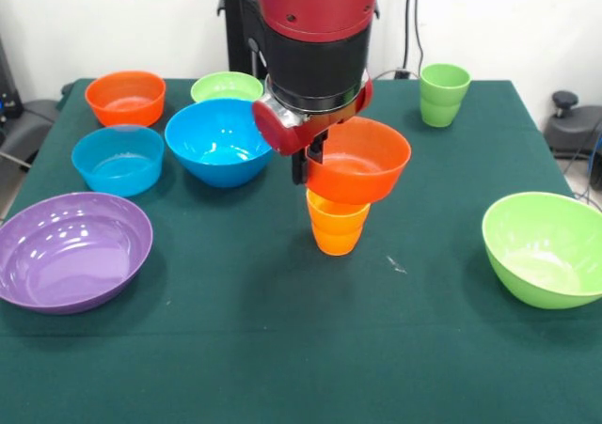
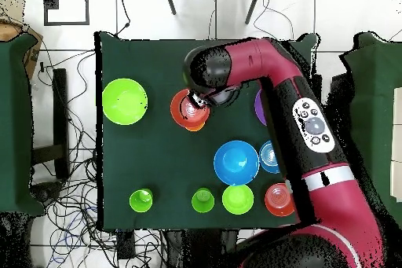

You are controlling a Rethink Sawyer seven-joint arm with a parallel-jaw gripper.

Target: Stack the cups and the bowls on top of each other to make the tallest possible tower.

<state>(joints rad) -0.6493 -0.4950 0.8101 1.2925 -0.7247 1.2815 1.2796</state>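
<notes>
Nearest the front camera: large purple bowl [image 1: 71, 250] at one side of the table [image 1: 282, 349], large lime bowl [image 1: 546, 247] at the other. Both rest upright, well apart from everything else.

Mid-table: orange cup [image 1: 337, 225], upright, a single one with a ridged wall. An orange bowl [image 1: 359, 161] sits on or just above its rim, tilted slightly toward the camera; contact between bowl and cup cannot be confirmed. This is the start of the tower. The gripper [image 1: 310, 156] comes down at the bowl's rim on the side toward the blue bowls. It appears to pinch the bowl wall, but the fingers are mostly hidden behind the red wrist housing and the bowl itself; they are clamped on the wall.

Handling judgement: the pieces are glossy thin plastic, light and stiff, likely slippery. A rim pinch, one finger inside and one outside, seems the only usable hold on a bowl. A wide bowl on a narrow cup will tip easily.

Farther back: blue bowl [image 1: 218, 142], light blue bowl [image 1: 118, 159], then a second orange bowl [image 1: 125, 97], small lime bowl [image 1: 227, 87], green cup [image 1: 443, 94] near the far edge.

The overhead view shows two small green cups; the front view shows one, the arm possibly hiding the other.
</notes>
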